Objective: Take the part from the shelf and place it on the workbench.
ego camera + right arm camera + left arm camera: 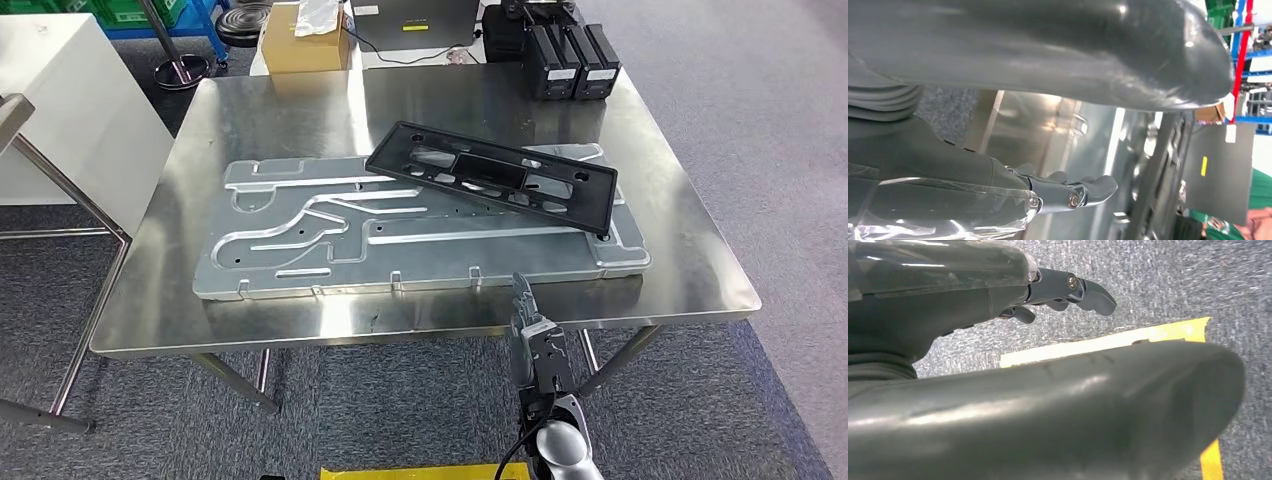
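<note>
The black plastic frame part [495, 175] lies tilted across the right half of a silver machined plate [300, 235] on the steel workbench [680, 270]. My right hand [530, 340] is raised just in front of the bench's near edge, fingers [1083, 192] stretched out and apart from the thumb, holding nothing. It is short of the part and not touching it. The right wrist view shows the part [1158, 170] edge-on beyond those fingers. My left hand [1048, 405] hangs over the carpet with its fingers [1073, 290] extended and nothing in them.
A cardboard box [300, 45] and two black boxes [570, 60] stand at the bench's far edge. A white cabinet [60, 110] is at the left. Yellow tape [1108, 342] marks the grey carpet near my feet.
</note>
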Tool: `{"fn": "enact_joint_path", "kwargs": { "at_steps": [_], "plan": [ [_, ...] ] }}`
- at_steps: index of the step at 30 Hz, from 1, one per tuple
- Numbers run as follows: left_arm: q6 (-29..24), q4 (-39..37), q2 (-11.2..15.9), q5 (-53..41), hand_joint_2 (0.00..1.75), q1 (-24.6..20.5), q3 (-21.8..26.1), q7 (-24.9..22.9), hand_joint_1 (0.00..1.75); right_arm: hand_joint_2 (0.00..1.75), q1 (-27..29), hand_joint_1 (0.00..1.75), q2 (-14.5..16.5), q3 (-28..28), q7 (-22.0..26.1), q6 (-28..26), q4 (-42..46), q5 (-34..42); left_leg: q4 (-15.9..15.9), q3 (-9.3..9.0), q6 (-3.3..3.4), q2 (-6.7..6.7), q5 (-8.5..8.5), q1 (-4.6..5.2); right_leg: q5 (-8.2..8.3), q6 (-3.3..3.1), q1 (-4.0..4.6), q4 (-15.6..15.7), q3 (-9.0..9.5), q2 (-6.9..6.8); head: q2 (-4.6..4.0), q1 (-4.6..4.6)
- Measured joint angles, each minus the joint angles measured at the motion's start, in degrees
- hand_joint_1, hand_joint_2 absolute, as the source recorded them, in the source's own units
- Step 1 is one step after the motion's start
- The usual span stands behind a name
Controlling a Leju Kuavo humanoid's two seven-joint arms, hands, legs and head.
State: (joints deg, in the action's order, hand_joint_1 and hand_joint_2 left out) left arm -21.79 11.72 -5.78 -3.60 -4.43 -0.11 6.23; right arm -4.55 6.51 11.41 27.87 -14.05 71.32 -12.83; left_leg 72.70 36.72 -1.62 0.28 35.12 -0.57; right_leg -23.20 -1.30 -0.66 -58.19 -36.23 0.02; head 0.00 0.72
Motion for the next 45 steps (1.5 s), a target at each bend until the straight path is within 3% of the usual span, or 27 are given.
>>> {"fn": "enact_joint_path", "kwargs": {
  "at_steps": [4, 5, 8, 10, 12, 13, 14, 15, 16, 17, 19, 21, 23, 24, 26, 28, 29, 30, 32, 33, 35, 36, 38, 40, 43, 44, 45],
  "plan": [
    [0.0, 0.0, 0.1, -0.1, 0.0, -0.4, 0.0, -0.1, 0.0, 0.0, 0.2, 0.0, 0.0, 0.0, 0.0, 0.0, 0.3, 0.0, -13.9, -8.62, 0.59, -0.22, -4.5, 0.05, 1.22, 1.05, 0.04, -0.7, -1.48, 0.19, 0.0, -0.04],
    [0.0, 0.0, 0.1, -0.2, 0.0, -0.5, 0.0, -0.1, 0.0, 0.0, 0.2, 0.0, 0.0, 0.0, 0.0, 0.0, 0.4, 0.0, -15.3, -9.23, 0.93, -0.31, -4.78, 0.2, 1.55, 1.42, 0.05, -0.7, -1.59, 0.17, 0.0, -0.08],
    [0.0, 0.0, 0.1, -0.3, 0.0, -0.5, -0.1, -0.1, 0.0, 0.0, 0.4, 0.0, 0.1, 0.0, -0.2, 0.0, 0.7, 0.0, -15.6, -8.54, 2.13, -0.2, -6.07, 0.39, 2.42, 2.55, -0.14, -0.4, -1.84, 0.2, 0.0, -0.15],
    [0.0, 0.0, 0.1, -0.3, 0.0, -0.6, -0.2, -0.1, 0.0, 0.0, 0.6, 0.0, 0.1, 0.0, -0.2, 0.0, 0.8, 0.0, -15.8, -7.61, 3.0, 0.11, -7.39, 0.24, -0.49, 3.14, -0.28, -2.8, -3.04, 0.21, 0.01, -0.2],
    [0.0, 0.0, 0.1, -0.4, 0.0, -0.6, -0.2, 0.0, 0.0, 0.0, 0.7, 0.0, 0.1, 0.0, -0.2, 0.1, 0.8, 0.0, -15.8, -6.21, 3.47, 0.33, -8.54, 0.26, -6.34, 3.59, -0.38, -9.6, -5.29, 0.15, 0.01, -0.22],
    [0.0, 0.0, 0.1, -0.4, 0.0, -0.6, -0.2, 0.0, 0.0, 0.0, 0.8, 0.0, 0.1, 0.0, -0.3, 0.1, 0.9, -0.1, -15.7, -5.44, 3.51, 0.37, -9.06, 0.32, -8.5, 3.77, -0.41, -13.3, -6.17, 0.14, 0.01, -0.21],
    [0.0, 0.0, 0.1, -0.4, 0.0, -0.5, -0.2, 0.0, 0.0, 0.0, 0.9, 0.0, 0.1, 0.0, -0.3, 0.1, 0.9, -0.1, -15.6, -4.71, 3.48, 0.41, -9.55, 0.38, -9.39, 3.88, -0.42, -15.9, -6.4, 0.14, 0.0, -0.21],
    [0.0, 0.0, 0.1, -0.4, 0.0, -0.5, -0.2, 0.0, 0.0, 0.0, 1.0, 0.0, 0.1, 0.0, -0.3, 0.2, 0.9, -0.1, -15.5, -3.98, 3.42, 0.42, -9.98, 0.42, -9.05, 3.88, -0.42, -16.5, -5.59, 0.13, 0.0, -0.21],
    [0.0, 0.0, 0.1, -0.4, 0.0, -0.5, -0.2, 0.0, 0.0, 0.0, 1.1, 0.0, 0.1, 0.0, -0.3, 0.3, 0.9, -0.1, -15.4, -3.32, 3.32, 0.43, -10.37, 0.43, -7.89, 3.78, -0.42, -14.9, -3.62, 0.12, 0.01, -0.21],
    [0.0, 0.0, 0.1, -0.4, 0.0, -0.5, -0.2, 0.0, 0.0, 0.0, 1.1, 0.0, 0.1, 0.0, -0.4, 0.4, 1.0, -0.2, -15.2, -2.76, 3.17, 0.43, -10.71, 0.44, -6.59, 3.58, -0.4, -11.4, -0.64, 0.1, 0.01, -0.21],
    [0.0, 0.0, 0.1, -0.4, 0.0, -0.6, -0.2, 0.0, 0.0, 0.0, 0.9, 0.0, 0.1, 0.0, -0.5, 0.7, 1.2, -0.3, -14.8, -1.96, 2.7, 0.41, -11.28, 0.54, -5.8, 2.92, -0.09, -3.3, 5.17, 0.02, 0.01, -0.16],
    [-0.1, 0.0, 0.1, -0.4, 0.0, -0.6, -0.2, 0.0, 0.0, 0.0, 0.7, 0.0, 0.1, 0.0, -0.7, 1.0, 1.4, -0.5, -14.7, -1.71, 2.06, 0.42, -11.87, 0.56, -6.19, 2.23, 0.32, 0.2, 7.21, 0.02, 0.01, -0.25],
    [-0.2, 0.0, 0.1, -0.4, 0.0, -0.7, -0.2, -0.1, 0.0, 0.0, 0.5, 0.0, 0.1, -0.1, -0.8, 1.3, 1.3, -0.6, -14.9, -1.56, 1.34, 0.38, -12.42, 0.52, -5.39, 1.43, 0.27, 0.6, 6.77, 0.0, 0.01, -0.4],
    [-0.2, 0.0, 0.1, -0.4, 0.0, -0.7, -0.2, -0.1, 0.0, 0.0, 0.4, 0.0, 0.2, -0.1, -0.8, 1.5, 1.3, -0.6, -14.4, -1.16, 1.01, 0.32, -11.82, 0.48, -4.85, 0.95, 0.14, 0.8, 6.38, -0.05, 0.01, -0.39],
    [-0.2, 0.0, 0.1, -0.3, 0.0, -0.7, -0.1, -0.2, 0.0, 0.0, 0.0, 0.0, 0.2, -0.1, -0.9, 1.7, 1.1, -0.7, -10.7, 0.47, 0.51, 0.21, -7.82, 0.34, -3.59, 0.09, -0.09, 1.0, 5.24, -0.14, 0.0, -0.32],
    [-0.2, 0.0, 0.2, -0.4, 0.0, -0.6, -0.1, -0.1, 0.0, 0.0, -0.3, 0.0, 0.3, -0.1, -0.9, 1.9, 0.8, -0.7, -3.1, 2.68, 0.1, 0.18, -2.54, 0.19, -2.42, -0.21, -0.01, 1.0, 3.66, -0.15, 0.0, -0.27],
    [-0.3, 0.0, 0.2, -0.4, 0.0, -0.6, -0.1, -0.1, 0.0, 0.0, -0.4, 0.0, 0.3, -0.1, -0.9, 1.9, 0.7, -0.6, 0.0, 3.19, -0.06, 0.18, -1.36, 0.14, -1.82, -0.18, 0.02, 0.9, 2.84, -0.15, 0.0, -0.27],
    [-0.3, 0.0, 0.2, -0.4, 0.0, -0.7, -0.1, 0.0, 0.0, 0.0, -0.4, 0.0, 0.3, -0.1, -0.9, 1.9, 0.5, -0.6, 1.5, 2.9, -0.16, 0.18, -1.48, 0.09, -1.26, -0.1, 0.03, 0.8, 2.03, -0.14, 0.0, -0.27],
    [-0.3, 0.0, 0.3, -0.6, 0.0, -0.7, -0.1, 0.0, 0.0, 0.0, -0.4, 0.0, 0.3, -0.1, -0.9, 1.8, 0.2, -0.5, -1.8, -0.74, -0.14, 0.17, -4.36, -0.02, -0.26, 0.17, 0.01, 0.5, 0.57, -0.11, 0.0, -0.26],
    [-0.3, 0.0, 0.3, -0.7, 0.0, -0.8, -0.1, 0.0, 0.0, 0.0, -0.4, 0.0, 0.3, -0.1, -0.8, 1.7, 0.0, -0.4, -5.9, -3.83, 0.02, 0.11, -5.4, -0.05, 0.17, 0.38, 0.01, 0.4, -0.03, -0.08, 0.01, -0.26],
    [-0.2, 0.0, 0.4, -0.8, 0.0, -1.1, -0.1, 0.0, 0.0, 0.0, -0.5, 0.0, 0.3, -0.2, -0.8, 1.7, -0.1, -0.2, -13.7, -9.02, 0.55, -0.04, -5.53, 0.15, 0.98, 0.99, 0.11, 0.0, -0.81, -0.08, 0.02, -0.32],
    [-0.2, 0.0, 0.4, -0.9, 0.0, -1.2, -0.1, 0.0, 0.0, 0.0, -0.5, 0.0, 0.3, -0.2, -0.8, 1.7, -0.1, -0.1, -15.8, -10.21, 0.85, -0.12, -5.13, 0.29, 1.39, 1.34, 0.13, -0.1, -0.94, -0.1, 0.02, -0.27],
    [-0.2, 0.0, 0.4, -1.0, 0.0, -1.2, -0.1, -0.1, 0.0, 0.0, -0.6, 0.0, 0.3, -0.2, -0.7, 1.8, -0.3, 0.1, -16.5, -10.02, 1.58, -0.06, -5.59, 0.35, 2.22, 2.07, 0.11, 0.0, -1.03, -0.04, 0.01, -0.16],
    [-0.2, 0.0, 0.4, -1.0, 0.0, -1.2, -0.1, -0.1, 0.0, 0.0, -0.7, 0.0, 0.2, -0.3, -0.8, 1.9, -0.6, 0.3, -16.8, -9.19, 2.5, 0.23, -6.88, 0.16, 0.4, 2.71, 0.03, -1.4, -1.96, 0.17, 0.0, -0.19],
    [-0.3, 0.0, 0.4, -1.1, 0.0, -1.3, -0.1, -0.2, 0.0, 0.0, -0.9, 0.0, 0.2, -0.5, -0.8, 2.1, -1.1, 0.3, -16.8, -6.81, 3.32, 0.5, -9.02, 0.19, -7.64, 3.39, -0.12, -10.7, -4.88, 0.26, 0.0, -0.43],
    [-0.3, 0.0, 0.4, -1.1, 0.0, -1.2, -0.1, -0.3, 0.0, 0.0, -0.9, 0.0, 0.2, -0.6, -0.8, 2.1, -1.3, 0.4, -16.7, -5.94, 3.32, 0.56, -9.6, 0.23, -9.04, 3.55, -0.16, -13.9, -5.43, 0.26, 0.0, -0.42],
    [-0.3, 0.0, 0.4, -1.2, 0.0, -1.2, -0.1, -0.3, 0.0, 0.0, -0.9, 0.0, 0.2, -0.7, -0.8, 2.1, -1.6, 0.4, -16.5, -5.06, 3.29, 0.69, -10.12, 0.26, -9.14, 3.68, -0.19, -15.8, -5.29, 0.24, 0.0, -0.42]
  ]
}}
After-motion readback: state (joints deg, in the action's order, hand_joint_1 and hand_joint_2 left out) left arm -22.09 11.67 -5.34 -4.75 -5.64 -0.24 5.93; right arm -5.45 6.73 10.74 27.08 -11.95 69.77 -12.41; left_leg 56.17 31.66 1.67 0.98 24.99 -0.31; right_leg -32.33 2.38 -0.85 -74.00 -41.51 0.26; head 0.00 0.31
